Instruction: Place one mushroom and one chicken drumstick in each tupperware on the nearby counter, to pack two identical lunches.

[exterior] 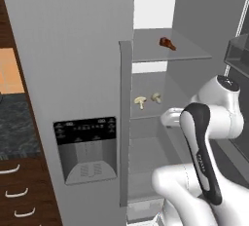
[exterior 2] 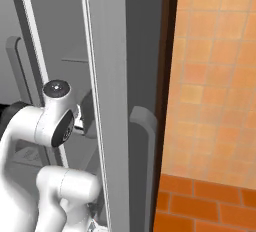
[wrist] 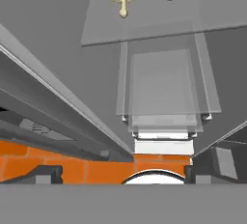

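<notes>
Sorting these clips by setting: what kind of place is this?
Likely a kitchen: an open fridge with mushrooms and a drumstick on its shelves, beside a marbled counter over drawers.

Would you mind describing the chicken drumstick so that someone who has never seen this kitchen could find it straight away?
Look into the open grey fridge, beside its closed door with the black dispenser panel. On the upper glass shelf lies the drumstick, small and reddish-brown. It is alone up there, while the two pale beige mushrooms sit one shelf lower.
</notes>
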